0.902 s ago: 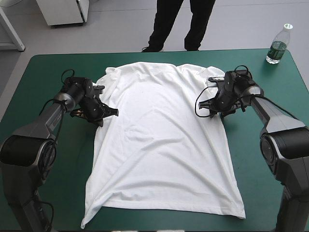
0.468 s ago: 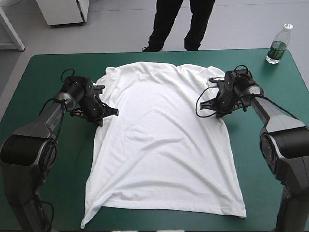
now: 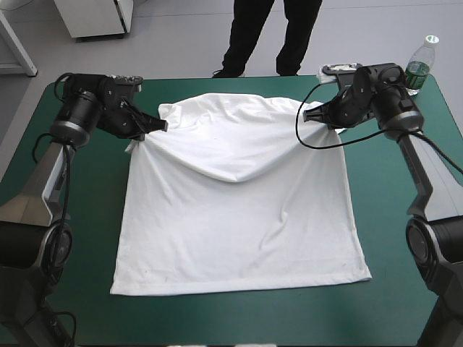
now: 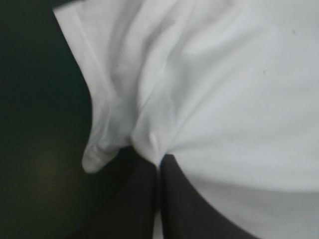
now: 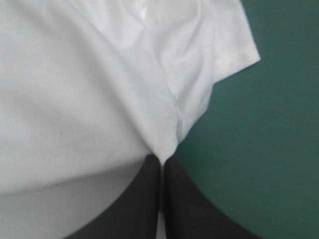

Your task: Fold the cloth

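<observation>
We see the white T-shirt point(image 3: 239, 217) in the middle of the worktop point(image 3: 72, 238), which has a teal-green cover. The shirt's lower half lies flat, with the hem toward the near edge. Its upper part is raised off the cover at both shoulders, and the cloth between them sags in a shallow curve toward the near edge. The left claw point(image 3: 160, 125) grips the shirt at its left shoulder. In the left wrist view its black fingers point(image 4: 134, 204) are all but closed, with a pinch of white cloth at their tips and the short sleeve point(image 4: 94, 124) hanging beside them. The right claw point(image 3: 316, 118) grips the right shoulder the same way, its fingers point(image 5: 187, 204) nearly meeting on a gathered fold, the other sleeve point(image 5: 234, 45) drooping just beside it over the cover. A water bottle point(image 3: 418, 66) stands upright at the far right corner of the worktop, apart from the shirt.
</observation>
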`<state>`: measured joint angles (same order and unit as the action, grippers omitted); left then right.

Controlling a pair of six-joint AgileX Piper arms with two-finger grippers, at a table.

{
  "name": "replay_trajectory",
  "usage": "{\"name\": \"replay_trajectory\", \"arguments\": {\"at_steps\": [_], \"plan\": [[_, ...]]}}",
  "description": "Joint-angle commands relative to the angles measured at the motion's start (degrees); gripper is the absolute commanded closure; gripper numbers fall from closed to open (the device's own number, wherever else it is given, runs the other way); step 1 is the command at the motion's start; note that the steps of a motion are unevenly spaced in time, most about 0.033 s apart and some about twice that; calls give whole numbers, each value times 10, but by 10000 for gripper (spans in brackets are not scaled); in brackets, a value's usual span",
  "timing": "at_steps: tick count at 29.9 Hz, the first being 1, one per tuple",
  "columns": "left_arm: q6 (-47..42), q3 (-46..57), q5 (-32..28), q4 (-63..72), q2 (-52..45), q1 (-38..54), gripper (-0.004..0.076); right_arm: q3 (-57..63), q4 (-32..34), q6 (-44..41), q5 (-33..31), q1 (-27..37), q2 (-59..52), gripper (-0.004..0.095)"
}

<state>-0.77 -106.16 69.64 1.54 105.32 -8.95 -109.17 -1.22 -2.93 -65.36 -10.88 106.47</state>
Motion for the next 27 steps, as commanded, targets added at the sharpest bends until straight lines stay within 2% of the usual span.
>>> {"name": "replay_trajectory", "arguments": {"at_steps": [1,15,21,27], "plan": [[1,-67,2,11,-57,0,746,-51,12,5,5,0,-64,922],[29,-253,13,52,-159,0,746,-167,19,9,-6,0,-197,922],[29,-269,15,46,-187,0,746,-173,20,18,-2,0,-237,922],[29,-269,-13,46,-169,0,746,-172,39,18,23,0,-221,922]]}}
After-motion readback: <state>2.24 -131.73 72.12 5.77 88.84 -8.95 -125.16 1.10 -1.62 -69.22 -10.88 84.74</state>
